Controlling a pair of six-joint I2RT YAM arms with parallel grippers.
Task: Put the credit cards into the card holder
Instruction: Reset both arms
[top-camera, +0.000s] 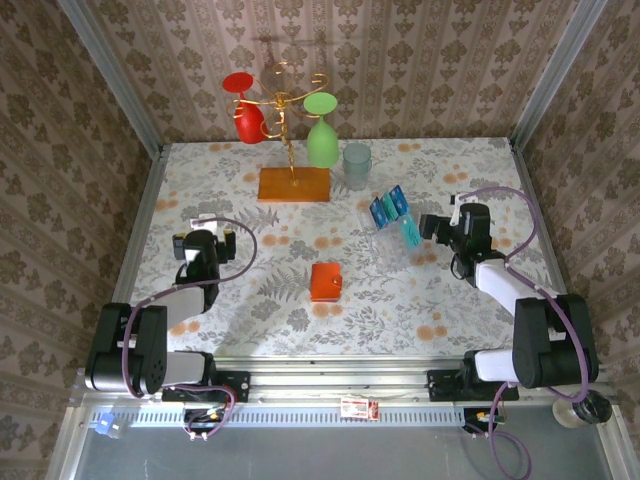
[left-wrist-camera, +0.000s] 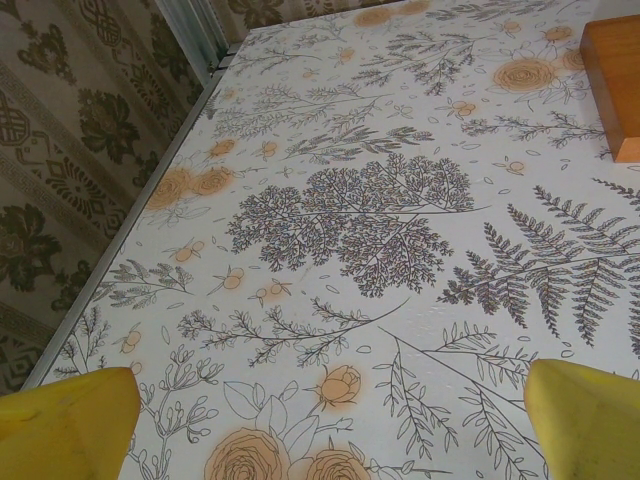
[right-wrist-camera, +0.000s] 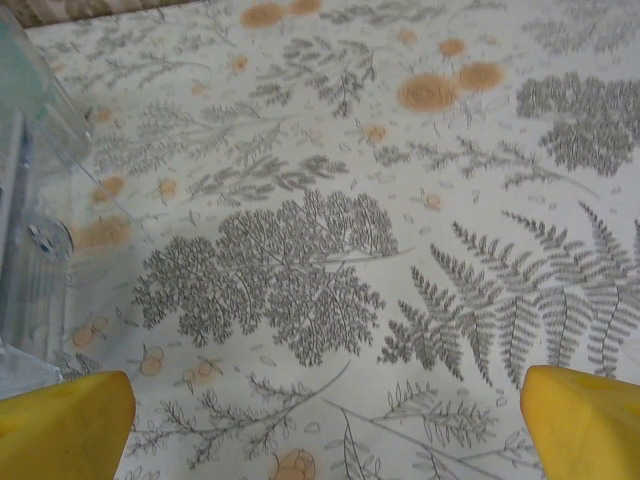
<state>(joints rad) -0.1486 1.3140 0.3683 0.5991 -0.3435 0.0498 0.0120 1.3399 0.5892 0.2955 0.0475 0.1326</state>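
Cards (top-camera: 390, 208) stand in clear rack (top-camera: 383, 238) at 1 o'clock on bench (top-camera: 250, 300); card holder (top-camera: 325, 282) ctr, looks shut. Left tool (top-camera: 205, 228) & right tool (top-camera: 450, 225) both wide open, empty. Risk: thin cards slip, rack tips.

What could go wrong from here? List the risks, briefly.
1. The credit cards stand packed in a clear rack beside the open right gripper; a pinch may take several or tip it.
2. The card holder lies closed and may slide when pried open.
3. The tumbler behind the rack could get knocked.
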